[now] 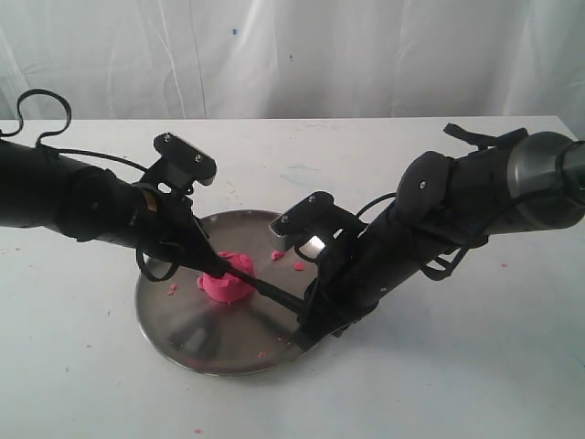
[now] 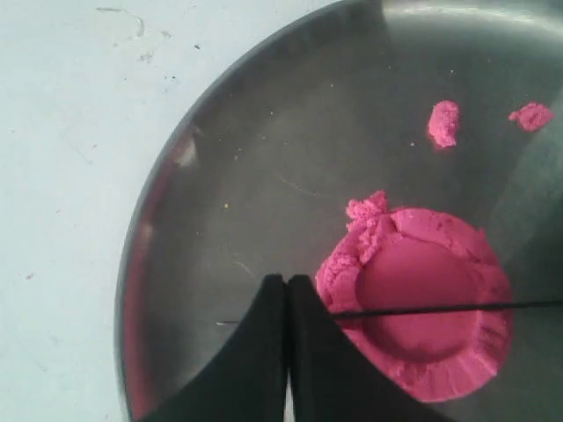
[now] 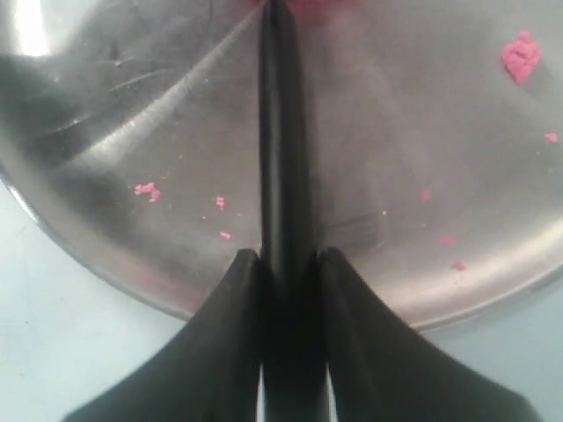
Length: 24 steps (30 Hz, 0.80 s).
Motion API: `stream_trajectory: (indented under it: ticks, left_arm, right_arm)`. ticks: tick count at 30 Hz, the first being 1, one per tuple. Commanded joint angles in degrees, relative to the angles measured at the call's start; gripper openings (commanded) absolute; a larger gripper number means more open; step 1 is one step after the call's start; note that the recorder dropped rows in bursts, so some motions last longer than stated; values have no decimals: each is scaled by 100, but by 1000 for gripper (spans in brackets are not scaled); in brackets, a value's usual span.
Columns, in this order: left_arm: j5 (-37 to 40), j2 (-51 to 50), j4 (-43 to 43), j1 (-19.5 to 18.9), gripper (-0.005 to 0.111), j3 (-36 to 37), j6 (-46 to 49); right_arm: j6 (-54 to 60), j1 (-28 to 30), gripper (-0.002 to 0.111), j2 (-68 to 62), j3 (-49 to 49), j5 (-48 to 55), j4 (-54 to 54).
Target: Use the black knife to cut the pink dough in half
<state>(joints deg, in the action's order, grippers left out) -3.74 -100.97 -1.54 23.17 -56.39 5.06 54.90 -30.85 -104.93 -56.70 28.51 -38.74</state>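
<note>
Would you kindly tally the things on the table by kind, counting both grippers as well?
Grippers: 2, the left gripper and the right gripper
Black knife: 1
Steel plate: 1
Pink dough lump: 1
Larger loose pink bits apart from the lump: 2
Total: 7, leaving out the tiny crumbs.

In the right wrist view the pink dough (image 3: 303, 5) is cut off by the picture's edge, a blurred sliver. The right gripper (image 3: 286, 264) hides the black knife's (image 3: 280, 132) handle end.
</note>
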Motion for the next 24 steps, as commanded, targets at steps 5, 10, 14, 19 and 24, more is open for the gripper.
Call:
stream_trajectory:
  ticks: [5,10,14,19,24]
  left_arm:
    - [-553,-287,-20,-22,0,37,3]
    - [-678,-513,-20,-22,0,37,3]
    - [-802,-694,-20,-22,0,37,3]
    - [-828,-693,-20,-22,0,37,3]
    - [-806,-738,-20,-22,0,37,3]
  right_arm:
    - [-137,0,0,0,16,68,-21]
    - [-137,0,0,0,16,68,-33]
    - [-137,0,0,0,16,68,-45]
    - [-137,0,0,0,16,46,-45]
    - [-184,0,0,-152,16,73,-45]
